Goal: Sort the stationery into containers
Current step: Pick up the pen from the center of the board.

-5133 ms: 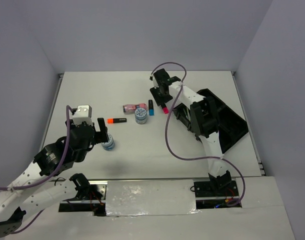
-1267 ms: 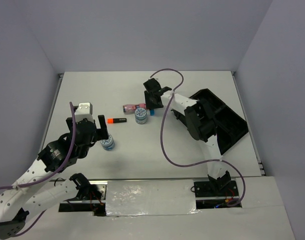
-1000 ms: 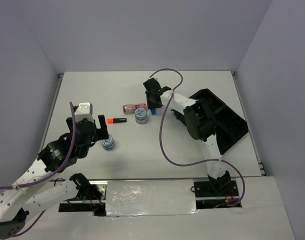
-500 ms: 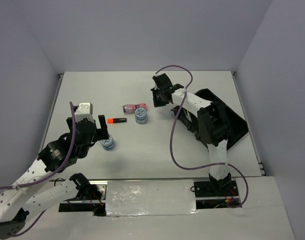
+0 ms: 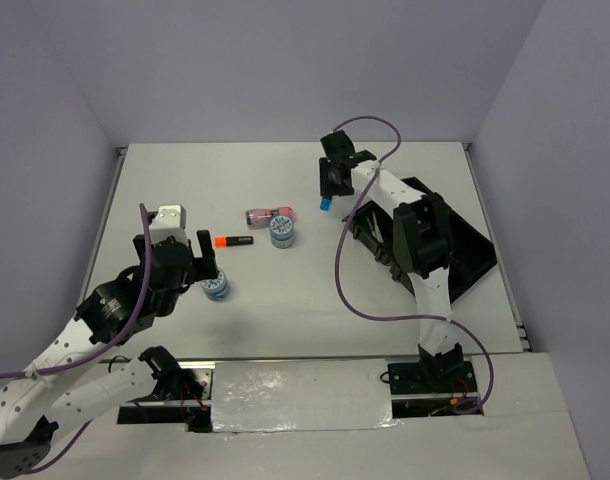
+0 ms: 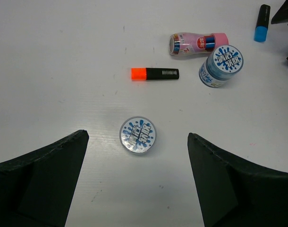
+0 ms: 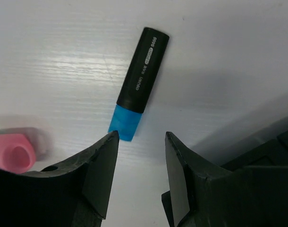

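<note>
The right jaws were spread and empty, the blue marker lying on the table just past them, maybe lined up for a grab. The left jaws hung spread over a disc.

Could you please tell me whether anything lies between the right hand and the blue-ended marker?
Nothing visible does. The blue-ended marker lies on the table just ahead of the open right hand; the pink tube sits off to one side.

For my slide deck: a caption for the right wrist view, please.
Open right pincer hovers near a blue-capped black marker lying on the white table.
</note>
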You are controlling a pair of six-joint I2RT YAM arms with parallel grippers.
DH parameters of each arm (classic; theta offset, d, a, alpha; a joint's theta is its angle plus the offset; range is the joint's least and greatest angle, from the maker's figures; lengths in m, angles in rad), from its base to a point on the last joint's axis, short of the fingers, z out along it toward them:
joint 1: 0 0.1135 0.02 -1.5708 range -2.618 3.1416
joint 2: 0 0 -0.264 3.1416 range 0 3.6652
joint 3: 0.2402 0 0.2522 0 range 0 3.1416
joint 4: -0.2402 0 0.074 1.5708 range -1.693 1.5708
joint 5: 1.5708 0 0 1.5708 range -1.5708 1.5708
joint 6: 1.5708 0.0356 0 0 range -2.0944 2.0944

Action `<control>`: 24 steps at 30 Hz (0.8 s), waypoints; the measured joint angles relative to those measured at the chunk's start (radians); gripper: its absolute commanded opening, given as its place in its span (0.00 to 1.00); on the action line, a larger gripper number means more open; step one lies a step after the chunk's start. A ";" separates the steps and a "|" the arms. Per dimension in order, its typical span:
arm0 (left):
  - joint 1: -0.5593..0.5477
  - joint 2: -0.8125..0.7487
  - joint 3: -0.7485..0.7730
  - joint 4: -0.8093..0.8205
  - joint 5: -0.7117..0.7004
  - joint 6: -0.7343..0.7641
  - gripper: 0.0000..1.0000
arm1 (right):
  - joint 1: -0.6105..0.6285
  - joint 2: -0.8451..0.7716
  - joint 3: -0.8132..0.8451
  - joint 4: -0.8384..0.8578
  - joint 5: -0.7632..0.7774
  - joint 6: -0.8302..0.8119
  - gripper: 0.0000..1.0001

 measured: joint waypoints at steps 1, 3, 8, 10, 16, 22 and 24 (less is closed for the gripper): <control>0.000 0.000 0.000 0.000 0.001 0.001 0.99 | 0.000 0.015 0.000 -0.009 0.013 0.008 0.52; 0.000 0.000 0.000 0.000 0.002 0.002 0.99 | 0.000 0.033 -0.001 -0.018 0.027 0.024 0.52; 0.000 0.001 0.000 0.000 0.006 0.002 0.99 | 0.000 0.064 0.024 -0.026 0.047 0.051 0.53; 0.000 0.001 0.000 0.000 0.008 0.002 0.99 | 0.000 0.080 0.044 -0.025 0.049 0.061 0.53; 0.000 0.001 0.000 0.001 0.009 0.002 0.99 | 0.000 0.112 0.109 -0.055 0.057 0.095 0.53; 0.000 0.001 0.000 0.001 0.010 0.003 0.99 | 0.000 0.229 0.304 -0.111 0.080 0.121 0.49; 0.000 0.001 0.000 0.001 0.010 0.003 0.99 | 0.000 0.258 0.329 -0.130 0.085 0.126 0.48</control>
